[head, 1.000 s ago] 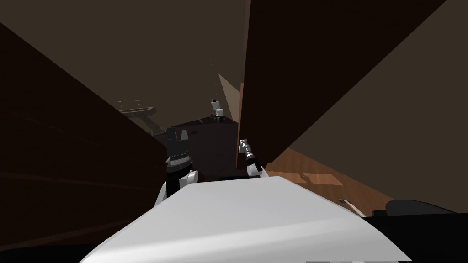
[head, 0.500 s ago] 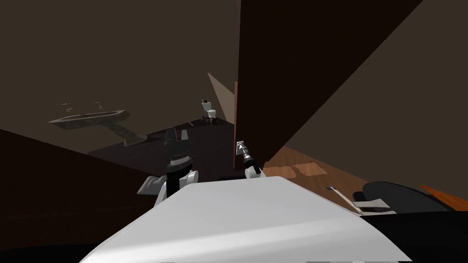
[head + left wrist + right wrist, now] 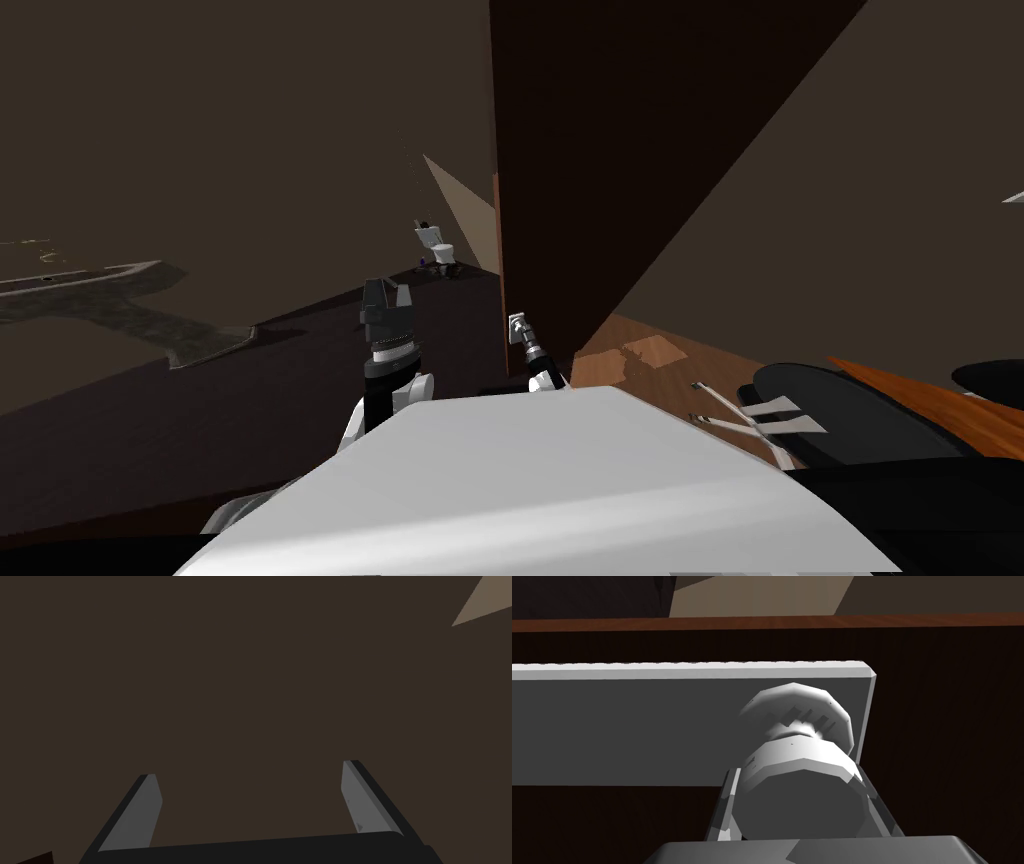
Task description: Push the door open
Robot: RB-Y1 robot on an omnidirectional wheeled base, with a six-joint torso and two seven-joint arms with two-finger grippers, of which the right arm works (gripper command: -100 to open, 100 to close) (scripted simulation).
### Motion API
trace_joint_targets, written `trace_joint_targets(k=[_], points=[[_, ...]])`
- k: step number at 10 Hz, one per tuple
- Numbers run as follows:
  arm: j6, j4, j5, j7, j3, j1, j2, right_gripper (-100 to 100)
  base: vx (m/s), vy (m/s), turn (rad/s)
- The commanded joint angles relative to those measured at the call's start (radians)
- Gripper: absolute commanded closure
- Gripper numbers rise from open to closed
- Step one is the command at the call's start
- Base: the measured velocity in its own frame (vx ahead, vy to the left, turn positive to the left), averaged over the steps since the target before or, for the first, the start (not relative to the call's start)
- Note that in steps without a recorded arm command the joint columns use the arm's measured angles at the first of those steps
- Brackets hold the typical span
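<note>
Grey knob (image 3: 804, 741) on brown door (image 3: 600, 150), centre of head view, clamped in my R gripper (image 3: 799, 778); L gripper (image 3: 250, 770) spread open.

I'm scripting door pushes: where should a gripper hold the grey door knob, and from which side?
Grip the knob by its round head, a finger on each side, coming straight on toward the grey plate: the head stands off it on a narrower neck. The right gripper holds it so.

door knob (image 3: 799, 806) between the jaws of the right gripper (image 3: 525, 338), its plate (image 3: 637, 726) on the door (image 3: 620, 150) just behind, left gripper (image 3: 388, 292) off to the left, toilet (image 3: 434, 244) far ahead of its jaws
</note>
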Motion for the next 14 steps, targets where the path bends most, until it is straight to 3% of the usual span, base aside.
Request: trace_joint_targets(k=[1, 3, 5, 8, 9, 14], points=[[-0.008, 0.0, -0.014, 0.021, 0.025, 0.007, 0.01, 100, 0.177, 0.072, -0.257], [-0.014, -0.007, -0.029, 0.047, 0.063, 0.021, 0.034, 100, 0.185, 0.106, -0.268], [-0.024, 0.0, -0.028, 0.041, 0.052, 0.018, 0.003, 100, 0.093, 0.015, -0.078], [-0.026, -0.011, -0.03, 0.05, 0.051, 0.034, -0.019, 100, 0.205, -0.013, -0.146], [-0.029, 0.032, -0.03, 0.037, 0.043, -0.008, -0.018, -100, 0.017, -0.035, -0.039], [-0.039, 0.126, -0.034, 0.008, 0.017, -0.101, -0.029, -100, -0.127, -0.097, -0.005]])
